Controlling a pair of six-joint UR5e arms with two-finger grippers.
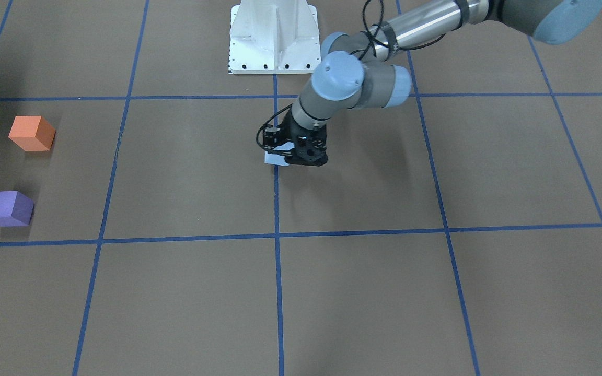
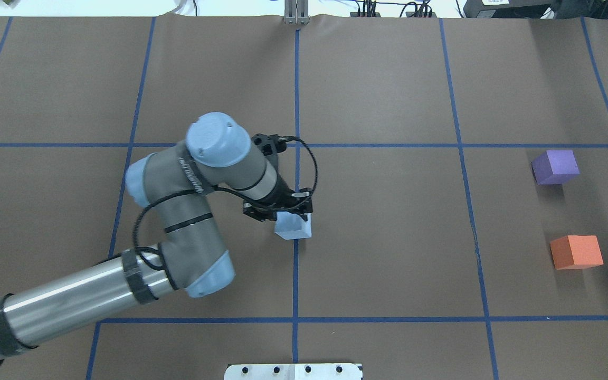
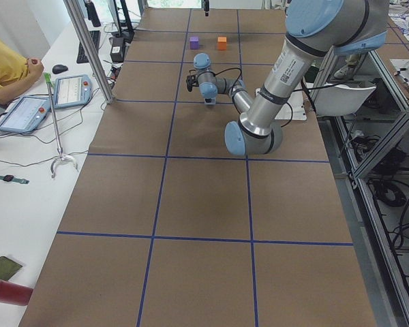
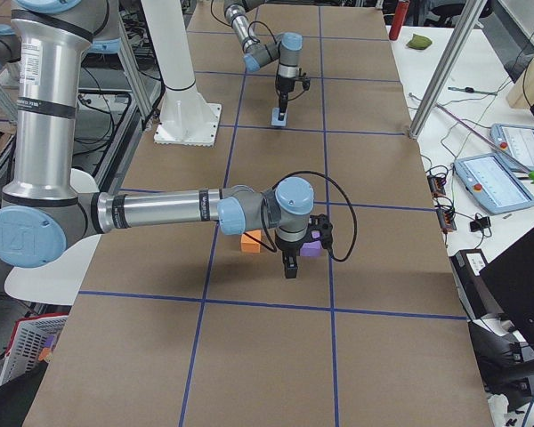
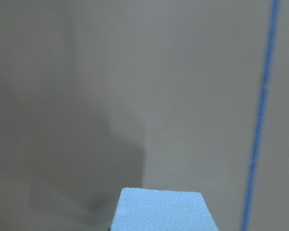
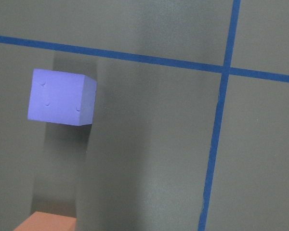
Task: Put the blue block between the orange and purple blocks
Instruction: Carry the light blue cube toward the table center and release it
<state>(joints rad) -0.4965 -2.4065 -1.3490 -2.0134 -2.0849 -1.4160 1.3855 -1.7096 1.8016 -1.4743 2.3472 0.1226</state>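
Note:
My left gripper is shut on the light blue block near the table's middle and holds it just above the surface. The block shows at the bottom of the left wrist view, with its shadow on the table beyond it. The purple block and the orange block sit apart at the table's right side. They also show in the right wrist view, purple block and orange block. My right gripper hangs close to them in the exterior right and left views. I cannot tell whether it is open.
The white robot base stands at the table's near edge. Blue tape lines cross the brown table in a grid. A seated operator and tablets are beside the table's far side.

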